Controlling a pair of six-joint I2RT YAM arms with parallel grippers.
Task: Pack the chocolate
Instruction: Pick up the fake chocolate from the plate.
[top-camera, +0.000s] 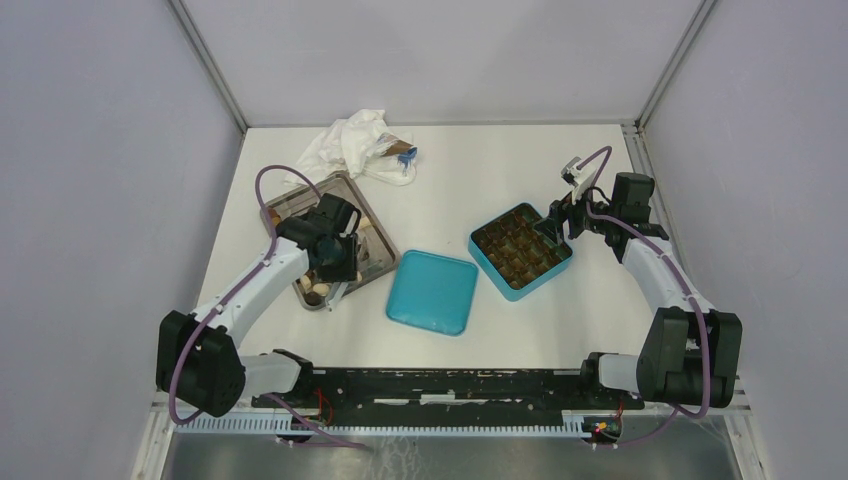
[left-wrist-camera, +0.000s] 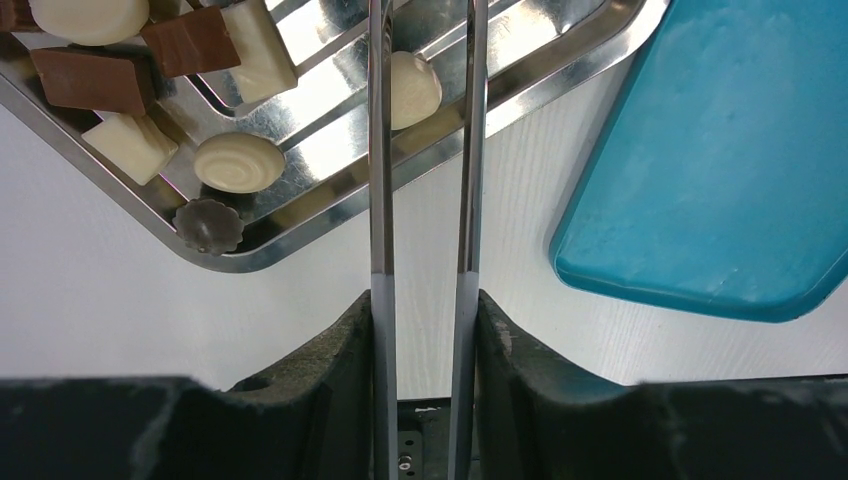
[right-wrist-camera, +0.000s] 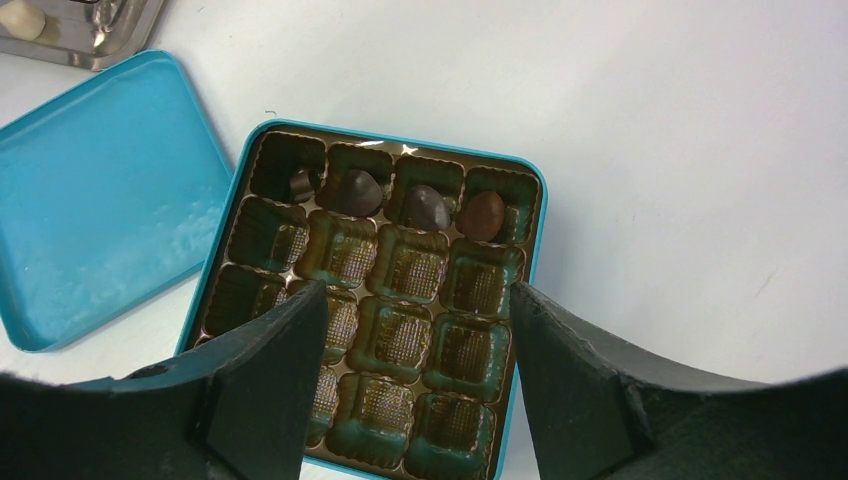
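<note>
The left gripper (left-wrist-camera: 424, 300) clamps tweezers (left-wrist-camera: 380, 200) astride a cream chocolate (left-wrist-camera: 412, 88) in the tray (left-wrist-camera: 290, 245). The right gripper (right-wrist-camera: 417, 290) gapes empty over the box (right-wrist-camera: 340, 250), lid (right-wrist-camera: 100, 200) beside.

My white table (top-camera: 480, 170) carries four things. The steel tray (left-wrist-camera: 300, 235) sits directly under my left gripper (top-camera: 338, 270). The teal lid (top-camera: 432, 291) lies flat just to that gripper's right, apart from the tray. The open teal box (top-camera: 490, 272) sits beneath my right gripper (top-camera: 553, 222). Crumpled white wrapping (top-camera: 355, 145) lies beyond the left gripper, near the tray's far corner.

White table (top-camera: 500, 160) — pale grey walls (top-camera: 100, 150)
</note>
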